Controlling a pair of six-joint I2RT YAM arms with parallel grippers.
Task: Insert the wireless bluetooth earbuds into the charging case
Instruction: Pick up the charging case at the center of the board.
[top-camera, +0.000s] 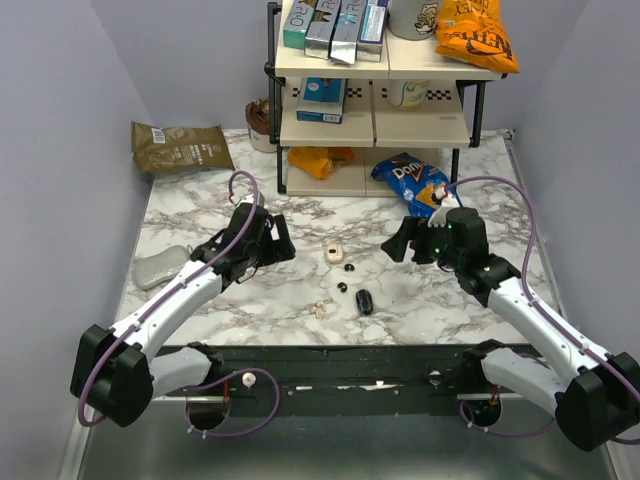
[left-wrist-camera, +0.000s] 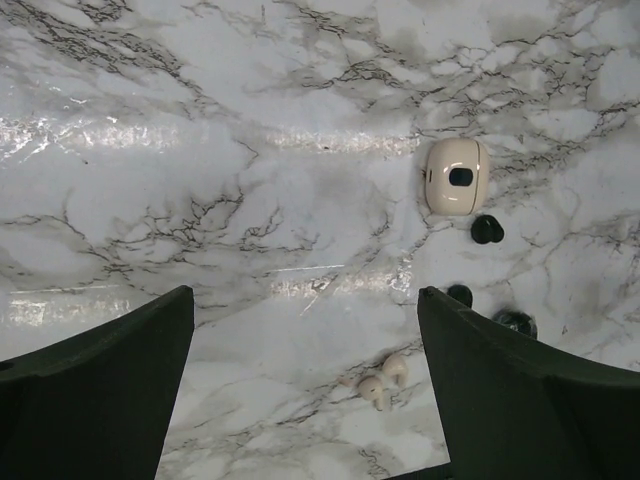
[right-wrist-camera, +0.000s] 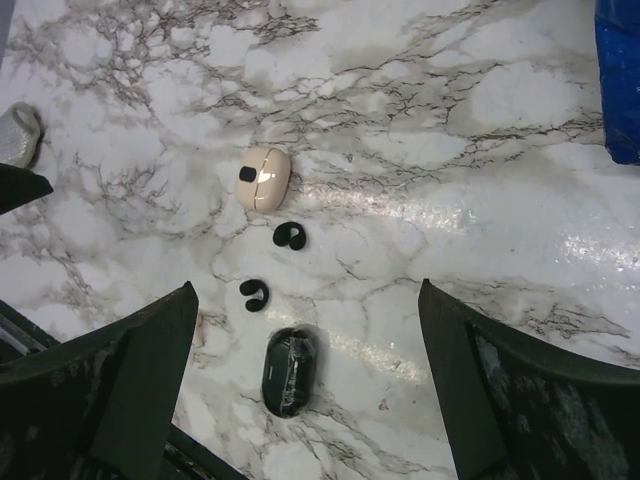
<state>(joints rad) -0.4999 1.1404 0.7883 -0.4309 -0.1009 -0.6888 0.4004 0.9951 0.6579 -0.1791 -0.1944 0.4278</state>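
The pale beige charging case (top-camera: 335, 253) lies on the marble between both arms, a dark oval mark on top; it also shows in the left wrist view (left-wrist-camera: 455, 176) and the right wrist view (right-wrist-camera: 263, 177). Two black earbuds (top-camera: 349, 267) (top-camera: 342, 287) lie just in front of it (right-wrist-camera: 290, 236) (right-wrist-camera: 254, 294). The cream-white earbud pair (top-camera: 320, 308) lies nearer, between the left fingers in the left wrist view (left-wrist-camera: 383, 378). My left gripper (top-camera: 278, 243) (left-wrist-camera: 305, 292) is open and empty, left of the case. My right gripper (top-camera: 402, 243) (right-wrist-camera: 307, 290) is open and empty, right of it.
A black oval case (top-camera: 364, 301) (right-wrist-camera: 290, 371) lies near the black buds. A grey object (top-camera: 160, 266) lies at the left, a brown bag (top-camera: 180, 146) at the back left. A shelf rack (top-camera: 375, 110) and a blue chips bag (top-camera: 415, 180) stand behind.
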